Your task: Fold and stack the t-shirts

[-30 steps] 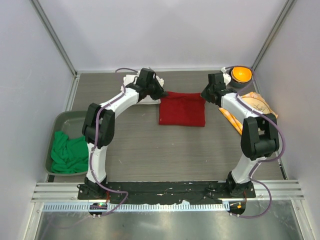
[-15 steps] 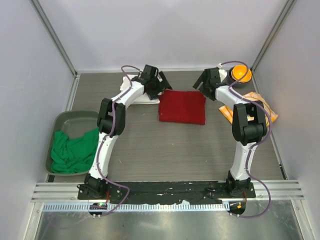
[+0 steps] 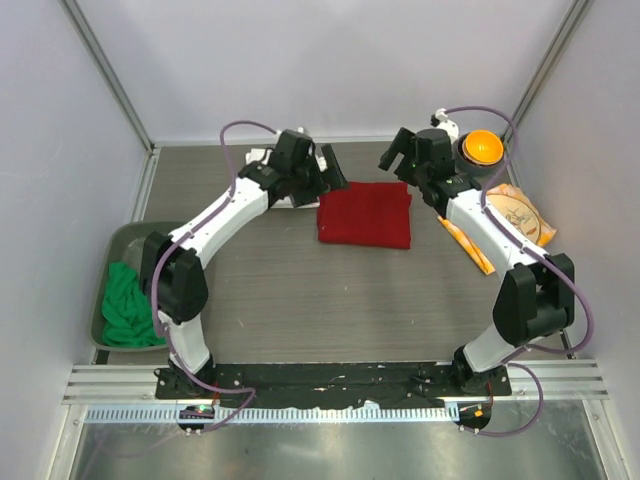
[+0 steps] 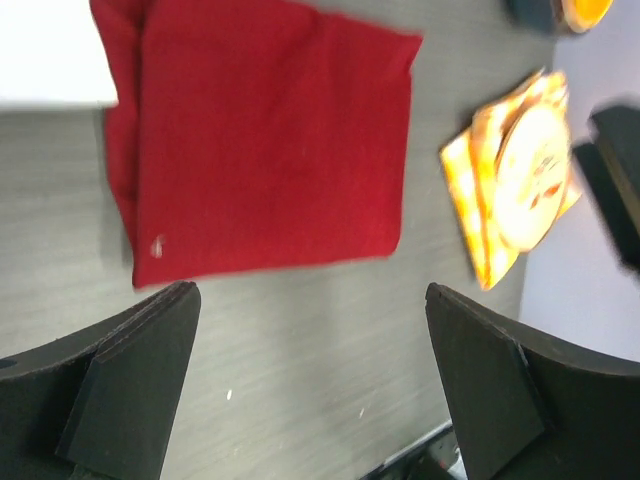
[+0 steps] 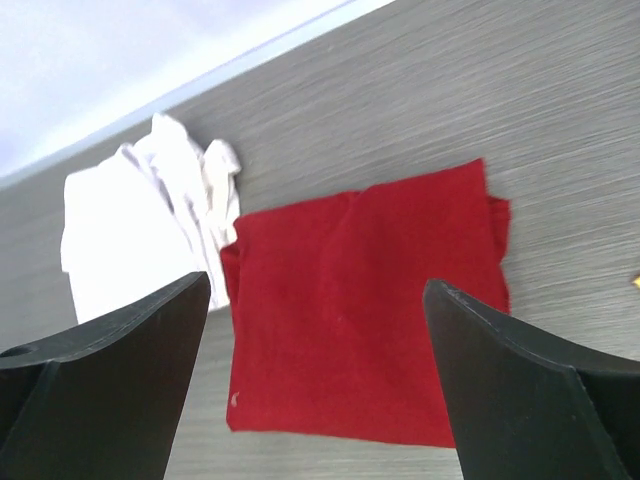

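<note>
The folded bright red cotton t-shirt lies flat on the grey wood-grain table. The left gripper at its 10 o'clock and the right gripper at its 1 o'clock are both spread wide, holding nothing. The folded white t-shirt sits just beside it at 9 o'clock, and the green t-shirt lies in a grey tray at 8 o'clock.

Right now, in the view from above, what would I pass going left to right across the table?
green t-shirt in the grey tray → white t-shirt → red t-shirt → orange patterned cloth
</note>
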`<state>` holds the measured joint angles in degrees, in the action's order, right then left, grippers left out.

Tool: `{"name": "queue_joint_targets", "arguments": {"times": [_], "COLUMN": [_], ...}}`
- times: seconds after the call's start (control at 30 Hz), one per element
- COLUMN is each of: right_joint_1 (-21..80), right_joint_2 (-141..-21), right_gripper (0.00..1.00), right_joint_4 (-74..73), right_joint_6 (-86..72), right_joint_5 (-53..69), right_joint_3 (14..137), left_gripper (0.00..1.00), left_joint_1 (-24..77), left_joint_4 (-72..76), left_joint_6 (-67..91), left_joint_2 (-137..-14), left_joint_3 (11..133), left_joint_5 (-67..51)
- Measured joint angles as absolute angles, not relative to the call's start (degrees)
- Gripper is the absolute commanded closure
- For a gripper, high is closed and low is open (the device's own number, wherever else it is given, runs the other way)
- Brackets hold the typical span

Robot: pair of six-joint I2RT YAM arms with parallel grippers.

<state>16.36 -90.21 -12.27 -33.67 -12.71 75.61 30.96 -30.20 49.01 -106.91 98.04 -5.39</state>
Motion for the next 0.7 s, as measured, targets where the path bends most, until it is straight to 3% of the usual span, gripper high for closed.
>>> {"name": "queue_joint_targets", "arguments": {"times": [0.33, 0.53, 0.7], "right_joint_1": [20.75, 29.63, 39.57], "right_joint_2": [-102.39, -102.89, -102.65], "right_gripper": [0.10, 0.09, 0.07], "right_joint_4": [-12.45, -21.08, -29.58], "right_joint_6": [-28.95, -19.55, -9.85], "right_joint_5": [0.16, -9.21, -25.69], "right_joint_3": [75.26, 75.59, 76.47], "left_gripper": [0.00, 0.00, 0.00], "left_joint_1": [33.98, 33.58, 33.61], "left_joint_4": [-25.41, -23.14, -21.43], "left_joint_6": [50.61, 53.93, 55.96], "left_joint_2": [-99.96, -87.44, -76.69], "left_joint_3": [66.96, 53.36, 46.19], "left_joint_5": [-3.14, -0.91, -0.16]}}
